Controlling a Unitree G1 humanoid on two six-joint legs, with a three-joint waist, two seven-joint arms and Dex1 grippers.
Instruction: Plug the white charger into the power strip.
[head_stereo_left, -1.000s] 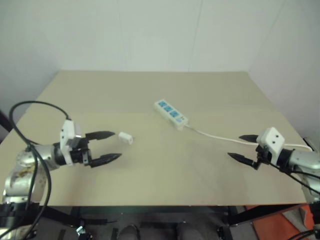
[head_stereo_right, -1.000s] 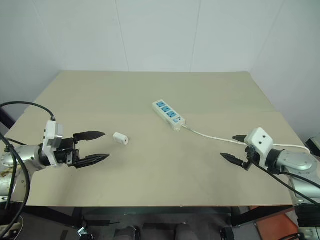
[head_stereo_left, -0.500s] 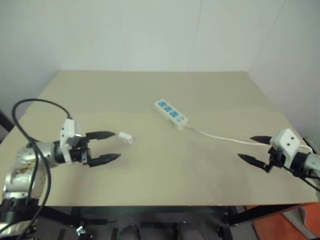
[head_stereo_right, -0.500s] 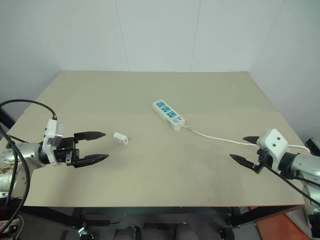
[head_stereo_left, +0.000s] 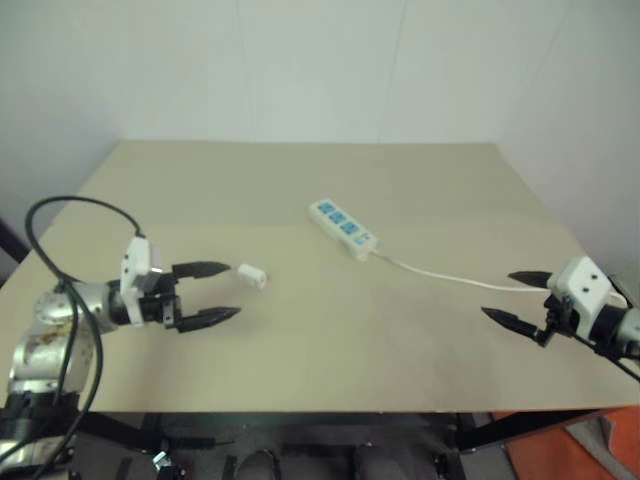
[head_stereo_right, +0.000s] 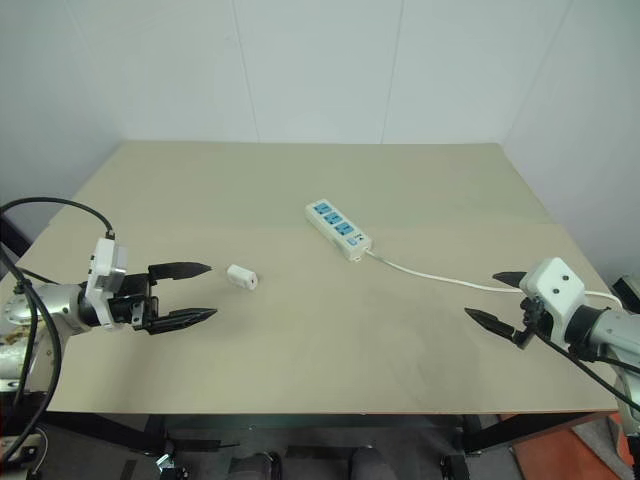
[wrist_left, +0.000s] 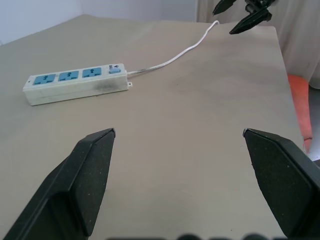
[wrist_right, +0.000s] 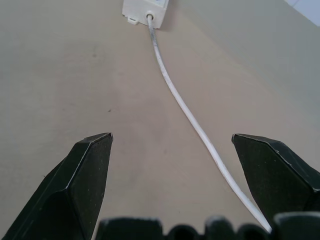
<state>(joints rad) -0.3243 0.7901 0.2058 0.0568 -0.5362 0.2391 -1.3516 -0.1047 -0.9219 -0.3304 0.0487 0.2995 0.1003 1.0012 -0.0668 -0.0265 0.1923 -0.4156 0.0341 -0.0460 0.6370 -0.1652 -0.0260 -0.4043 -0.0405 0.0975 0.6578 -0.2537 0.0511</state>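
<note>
The white charger (head_stereo_right: 241, 277) lies on the tan table (head_stereo_right: 320, 190), left of centre. My left gripper (head_stereo_right: 198, 292) hovers open just left of it, its fingers pointing toward the charger with nothing between them. The power strip (head_stereo_right: 337, 229) with three blue socket faces lies diagonally near the table's middle, also seen in the left wrist view (wrist_left: 75, 84). Its thin white cord (head_stereo_right: 440, 277) runs toward the right edge. My right gripper (head_stereo_right: 492, 297) hangs open at the right, above the cord's far stretch, holding nothing. The right wrist view looks along the cord (wrist_right: 190, 115) to the strip's end (wrist_right: 145, 9).
White walls close the table's far side and right side. An orange object (wrist_left: 299, 105) sits on the floor beyond the table's front edge, near its right corner. A black cable (head_stereo_right: 45, 215) loops above my left arm.
My right gripper has drawn back toward the table's right edge, away from the strip. The left gripper, the charger and the strip have stayed put.
</note>
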